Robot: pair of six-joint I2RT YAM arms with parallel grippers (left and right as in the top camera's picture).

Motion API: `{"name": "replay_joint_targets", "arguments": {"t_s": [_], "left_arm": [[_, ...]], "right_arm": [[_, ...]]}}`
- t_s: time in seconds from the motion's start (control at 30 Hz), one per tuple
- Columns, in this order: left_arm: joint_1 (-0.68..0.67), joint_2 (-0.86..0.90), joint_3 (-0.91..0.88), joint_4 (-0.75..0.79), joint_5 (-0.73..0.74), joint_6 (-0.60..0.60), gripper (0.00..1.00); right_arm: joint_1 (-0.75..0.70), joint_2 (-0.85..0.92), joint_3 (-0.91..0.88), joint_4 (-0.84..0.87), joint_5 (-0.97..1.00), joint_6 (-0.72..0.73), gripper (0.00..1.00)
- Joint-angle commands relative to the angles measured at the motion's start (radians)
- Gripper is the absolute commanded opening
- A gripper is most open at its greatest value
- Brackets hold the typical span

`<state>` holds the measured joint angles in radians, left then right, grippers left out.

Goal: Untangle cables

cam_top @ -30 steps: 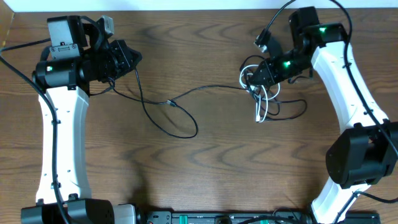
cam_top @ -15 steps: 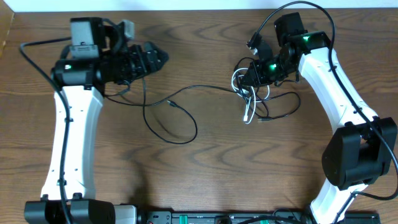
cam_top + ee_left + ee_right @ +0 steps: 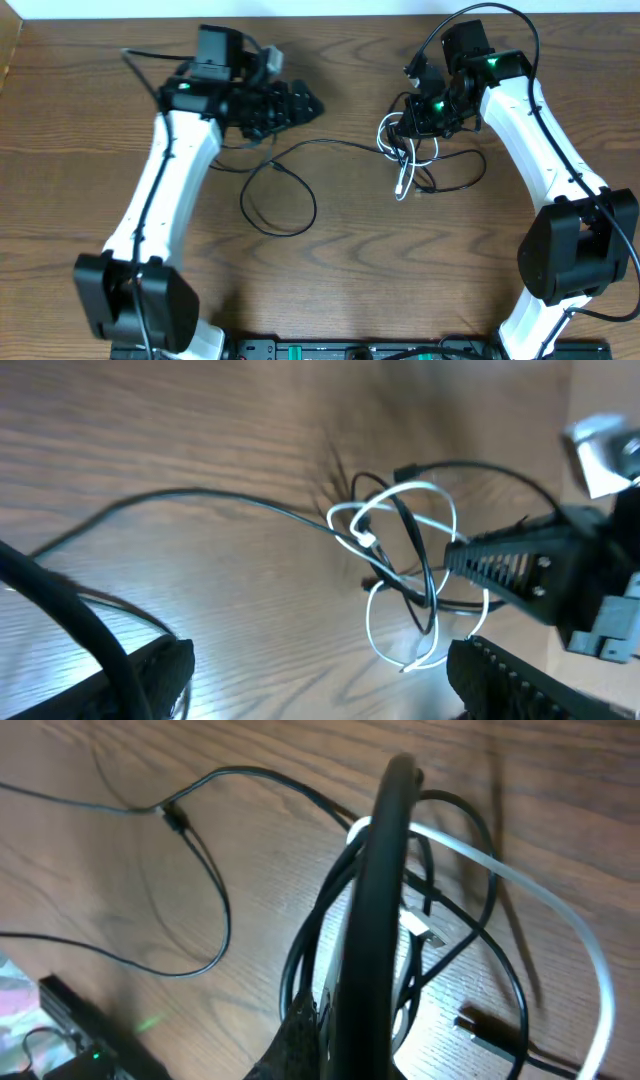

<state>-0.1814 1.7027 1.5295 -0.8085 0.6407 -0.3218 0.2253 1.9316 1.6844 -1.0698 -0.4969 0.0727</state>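
The left gripper had sprung apart, letting go of the black cable, and swung right toward the tangle the right gripper kept pinched, seemingly after a fresh strand.

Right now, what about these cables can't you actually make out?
- Overhead: how the cables cross in the tangle; too small, partly under the right gripper.
- Right wrist: which strand that gripper pinches; a blurred black loop covers it.
- Left wrist: the long black cable leaves the left edge; its end is unseen.
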Motion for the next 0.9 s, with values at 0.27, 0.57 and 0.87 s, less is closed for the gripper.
{"name": "replay_joint_targets", "arguments": {"t_s": [0.27,0.57,0.87], "left_arm": [[-0.106,0.050,-0.003,0.031,-0.202,0.022,0.93],[-0.106,0.050,-0.003,-0.053,-0.618,0.022,0.96],[-0.106,0.058,-0.003,0.032,-0.022,0.198,0.96]], "right_arm": [[0.005,-0.015,-0.005,-0.003,0.080,0.070,0.01],[0.005,-0.015,-0.005,-0.003,0.081,0.070,0.37],[0.005,-0.015,-0.005,-0.063,0.369,0.186,0.57]]}}
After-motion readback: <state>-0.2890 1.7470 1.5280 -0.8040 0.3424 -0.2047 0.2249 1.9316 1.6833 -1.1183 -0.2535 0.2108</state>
